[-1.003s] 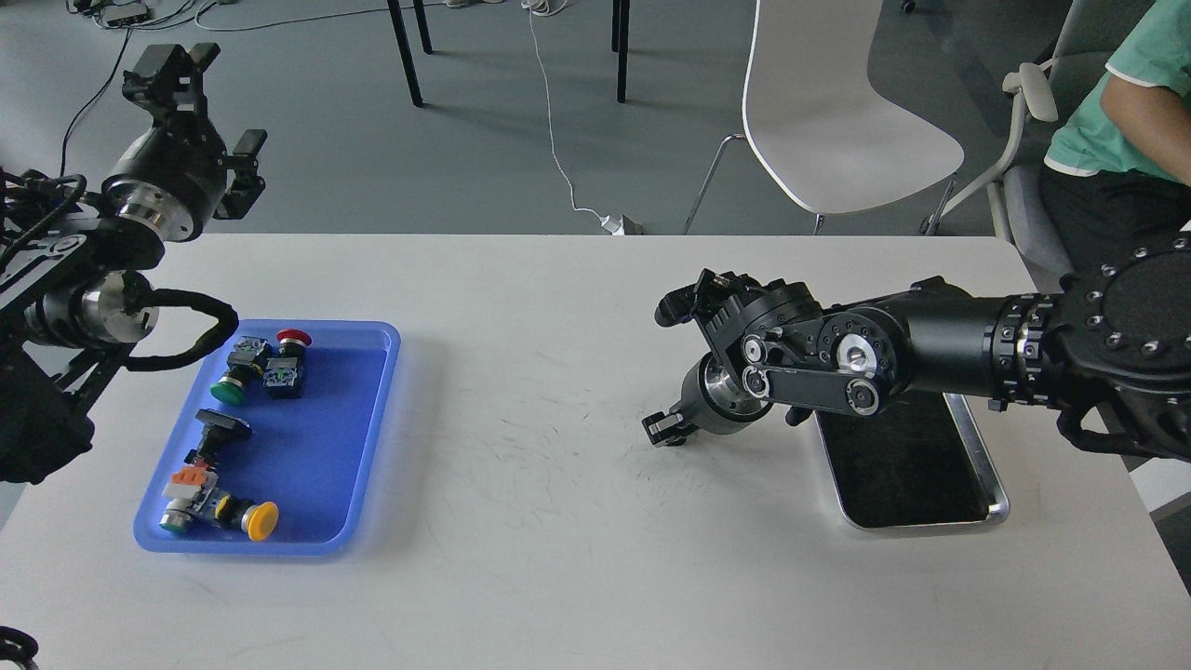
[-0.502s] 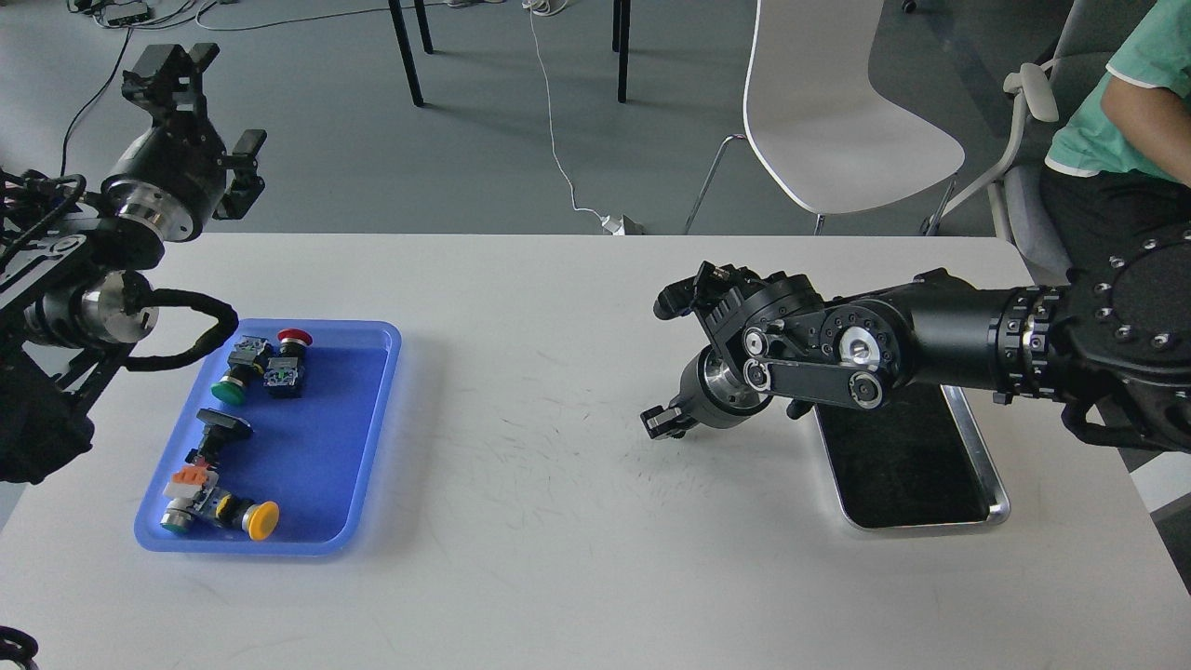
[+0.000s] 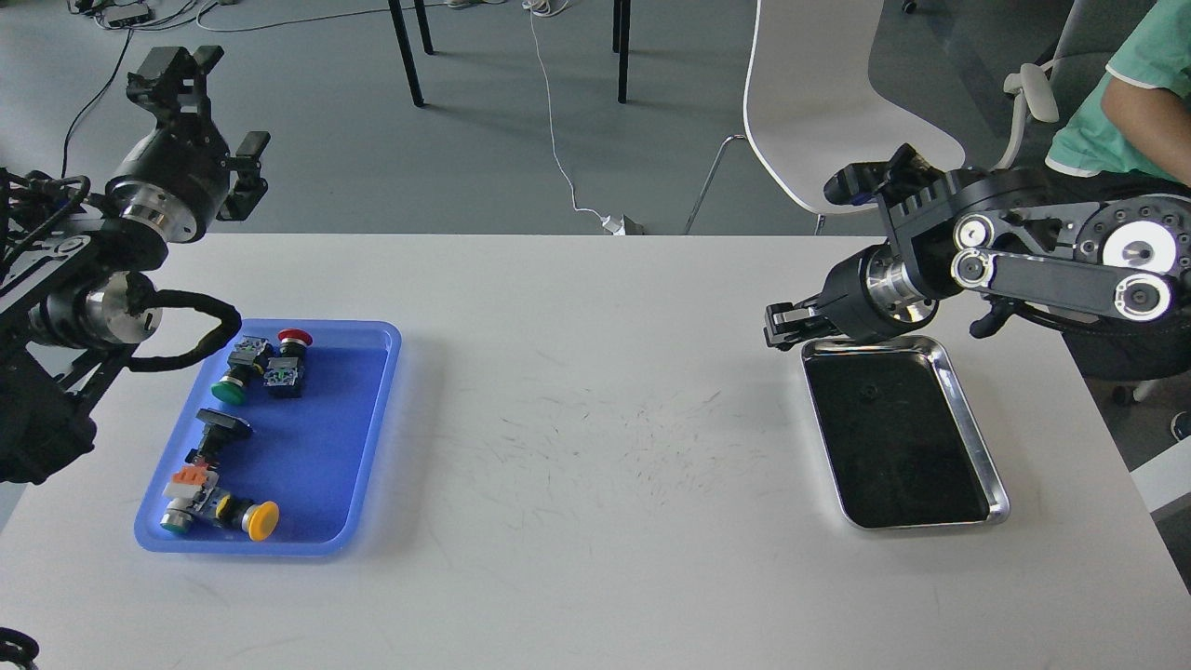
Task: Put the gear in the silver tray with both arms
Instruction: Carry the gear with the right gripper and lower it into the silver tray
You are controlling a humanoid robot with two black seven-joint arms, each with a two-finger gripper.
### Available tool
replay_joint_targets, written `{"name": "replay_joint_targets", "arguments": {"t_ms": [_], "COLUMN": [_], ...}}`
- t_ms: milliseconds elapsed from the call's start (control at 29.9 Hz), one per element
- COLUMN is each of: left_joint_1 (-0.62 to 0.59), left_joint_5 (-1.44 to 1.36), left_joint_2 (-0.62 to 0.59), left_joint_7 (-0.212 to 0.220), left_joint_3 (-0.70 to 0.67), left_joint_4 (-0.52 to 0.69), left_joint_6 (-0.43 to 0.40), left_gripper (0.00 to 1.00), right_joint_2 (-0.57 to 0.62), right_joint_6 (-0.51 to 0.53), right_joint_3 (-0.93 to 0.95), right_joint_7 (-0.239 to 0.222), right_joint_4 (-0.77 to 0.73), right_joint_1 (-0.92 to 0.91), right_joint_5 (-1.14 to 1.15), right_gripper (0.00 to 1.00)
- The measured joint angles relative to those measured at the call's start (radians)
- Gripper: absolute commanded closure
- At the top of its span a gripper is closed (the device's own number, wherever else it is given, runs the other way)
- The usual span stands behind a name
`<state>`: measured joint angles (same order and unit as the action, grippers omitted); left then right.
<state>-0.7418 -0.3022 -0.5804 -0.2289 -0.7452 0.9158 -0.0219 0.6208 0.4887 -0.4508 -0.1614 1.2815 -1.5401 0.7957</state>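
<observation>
The silver tray (image 3: pixel 975 437) lies at the right of the white table, its dark bottom bare except for a small faint round mark (image 3: pixel 867 391). My right gripper (image 3: pixel 783 328) hangs just off the tray's far left corner; its fingers are nearly closed. My left gripper (image 3: pixel 177 63) is raised beyond the table's far left edge, fingers apart and empty. Several push-button switch parts lie in the blue tray (image 3: pixel 368 437): a red one (image 3: pixel 293 337), a green one (image 3: pixel 226 391) and a yellow one (image 3: pixel 260 521).
A white chair (image 3: pixel 837 112) stands behind the table at the right. A seated person in a green shirt (image 3: pixel 1130 102) is at the far right. Black cables (image 3: pixel 191 312) trail from my left arm over the blue tray's far left corner.
My right arm has lifted and swung right and back from the table's middle to the silver tray's far left corner, uncovering the tray. The left arm has barely moved.
</observation>
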Motion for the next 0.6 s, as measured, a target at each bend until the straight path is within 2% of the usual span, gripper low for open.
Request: {"name": "replay_joint_targets", "arguments": {"t_ms": [134,234,435,602], "left_joint_1": [-0.002,-0.002,-0.005,-0.005], "left_joint_5": [0.000,0.000,0.000,0.000], "left_joint_2": [0.006,0.009,0.011,0.006], "left_joint_7": [0.001,0.002,0.002,0.004], "left_joint_3": [0.006,0.007,0.008,0.009], "left_joint_4": [-0.001,-0.001,0.000,0.000], "left_joint_6": [0.004,0.005,0.006,0.010], "left_gripper": [0.02,0.02,0.02,0.02], "right_joint_2": [0.116,0.154,0.153,0.105], "right_joint_6": [0.000,0.000,0.000,0.000], "right_joint_3": [0.005,0.028,0.068,0.074], "right_joint_7": [0.011,0.014,0.015,0.014], "right_joint_4": [0.019,0.020,0.013,-0.022], "right_joint_1": [0.069,0.133,0.261,0.323], "right_joint_5": [0.100,0.140,0.196,0.206], "right_gripper": [0.87,0.86,0.86,0.86]}}
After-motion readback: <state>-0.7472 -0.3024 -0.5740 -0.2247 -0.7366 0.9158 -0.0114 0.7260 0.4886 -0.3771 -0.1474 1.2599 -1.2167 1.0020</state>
